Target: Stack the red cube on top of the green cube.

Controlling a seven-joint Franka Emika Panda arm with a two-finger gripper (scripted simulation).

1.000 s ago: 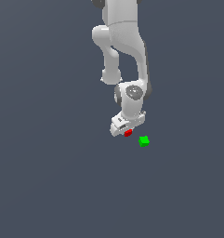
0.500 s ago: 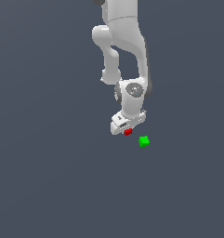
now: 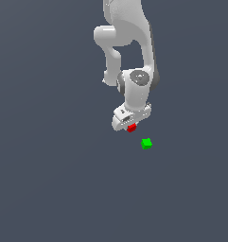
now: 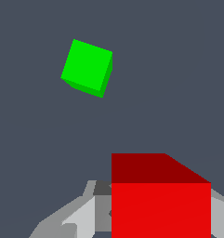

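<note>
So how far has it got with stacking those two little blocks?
Roughly halfway, it seems. Done: the gripper appears to have closed on the red cube, which sits right between its fingers in the wrist view. In hand: carrying it. Left: the green cube sits alone, apart from the gripper toward the exterior view's right, with nothing on it, so the red one must still be moved over and set down.

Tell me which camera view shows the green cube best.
The wrist view: the green cube is large there, with its top and two side faces distinct, lying apart from the red cube. In the exterior view the green cube is a tiny speck by the gripper.
</note>
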